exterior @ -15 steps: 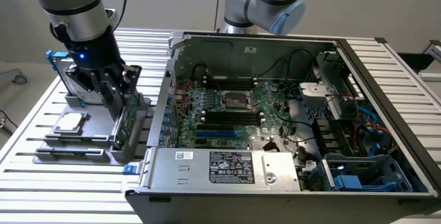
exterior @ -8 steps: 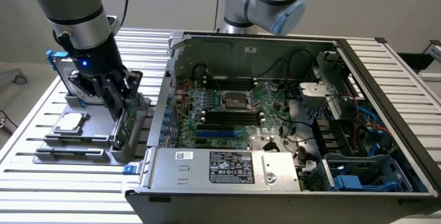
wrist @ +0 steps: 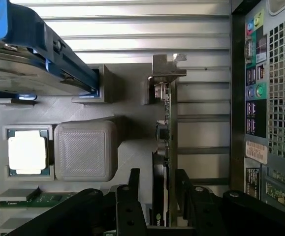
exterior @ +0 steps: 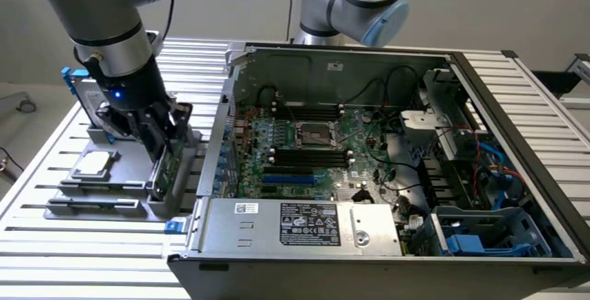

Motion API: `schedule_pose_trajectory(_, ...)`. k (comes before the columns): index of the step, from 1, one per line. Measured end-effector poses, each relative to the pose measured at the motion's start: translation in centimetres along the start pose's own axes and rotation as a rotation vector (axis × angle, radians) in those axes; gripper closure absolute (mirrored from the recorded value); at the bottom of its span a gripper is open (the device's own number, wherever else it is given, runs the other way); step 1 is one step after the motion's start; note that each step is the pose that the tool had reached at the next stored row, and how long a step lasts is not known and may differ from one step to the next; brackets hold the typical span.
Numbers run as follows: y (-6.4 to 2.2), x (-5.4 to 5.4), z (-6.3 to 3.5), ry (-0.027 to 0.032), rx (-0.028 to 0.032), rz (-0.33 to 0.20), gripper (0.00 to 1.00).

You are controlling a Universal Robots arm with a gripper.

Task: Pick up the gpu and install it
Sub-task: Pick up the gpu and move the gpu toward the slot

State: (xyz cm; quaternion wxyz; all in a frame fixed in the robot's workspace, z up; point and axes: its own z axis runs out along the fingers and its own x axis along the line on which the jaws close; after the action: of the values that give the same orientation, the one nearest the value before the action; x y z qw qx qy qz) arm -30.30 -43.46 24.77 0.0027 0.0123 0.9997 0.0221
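Note:
The gpu (wrist: 163, 147) stands on its edge in a slot of the grey parts holder (wrist: 127, 128), with its metal bracket (wrist: 167, 73) at the far end. Its green board shows in the exterior view below the gripper, gpu (exterior: 164, 170). My gripper (wrist: 158, 174) is low over the card, one black finger (wrist: 134, 179) on each side. A gap shows between the card and the finger on the shroud side, so the gripper is open around it. In the exterior view the gripper (exterior: 159, 141) hangs over the holder (exterior: 110, 182), at the view's left of the computer case.
The open computer case (exterior: 443, 65) lies right beside the holder, its motherboard (exterior: 313, 148) exposed. The holder also carries a CPU (wrist: 28, 151), a silver hard drive with blue rails (wrist: 34, 54) and a grey block (wrist: 85, 150). A second arm (exterior: 355, 3) stands behind the case.

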Motion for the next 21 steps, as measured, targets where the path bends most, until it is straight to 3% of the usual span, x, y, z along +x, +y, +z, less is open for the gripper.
schedule_pose_trajectory(7,0.18,0.0,0.84,-0.0006,0.0076,0.0,0.58)
schedule_pose_trajectory(16,0.38,-0.15,0.93,-0.0029,0.0273,0.0,0.58)
schedule_pose_trajectory(21,0.43,-0.17,0.93,-0.0028,0.0292,0.0,0.58)
